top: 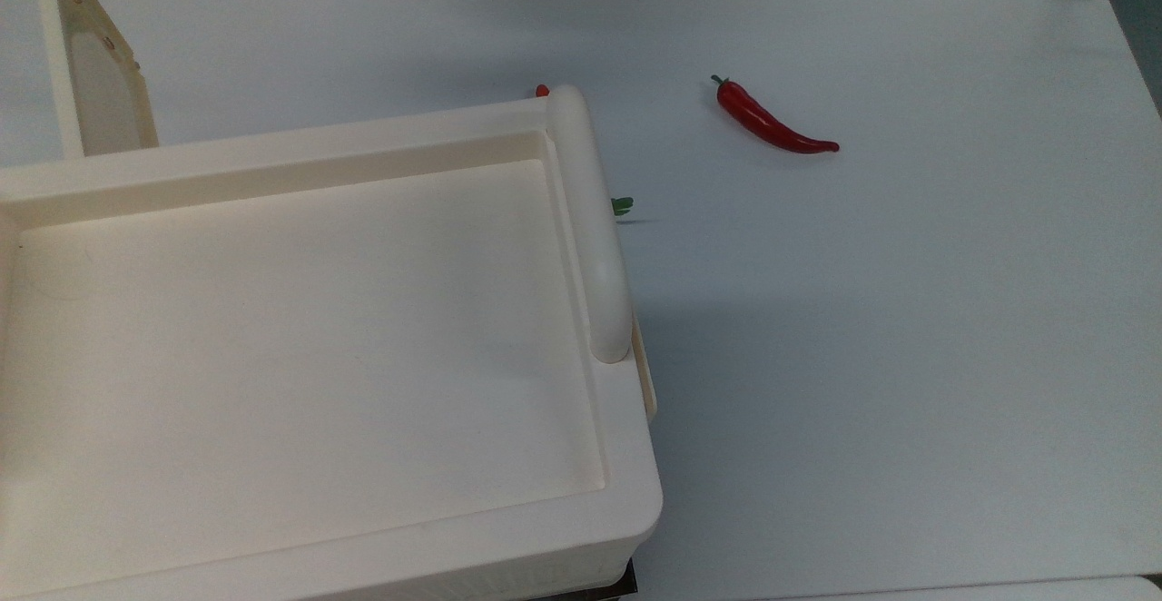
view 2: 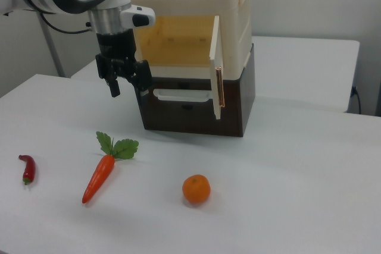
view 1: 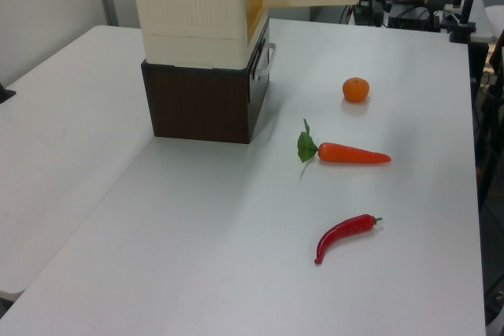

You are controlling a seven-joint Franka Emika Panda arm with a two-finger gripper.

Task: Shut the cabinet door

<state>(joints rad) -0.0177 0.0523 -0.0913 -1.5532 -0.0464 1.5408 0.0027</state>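
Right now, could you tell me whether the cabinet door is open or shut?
Open. In the right view the cabinet door stands swung out edge-on from the cabinet, exposing the yellowish interior; the gripper hangs beside the opening.

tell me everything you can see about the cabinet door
The cabinet door is a thin cream plastic panel, hinged on the right view's right side of the cabinet. It stands swung open, nearly edge-on to the right view, exposing the yellowish interior. It hangs upright above the table. Nothing touches it; the gripper hovers apart, at the opening's opposite side.

Bright even overhead light; soft faint shadows under cabinet (top: 318,310) and chili (top: 772,120); mild blur, bluish cast.
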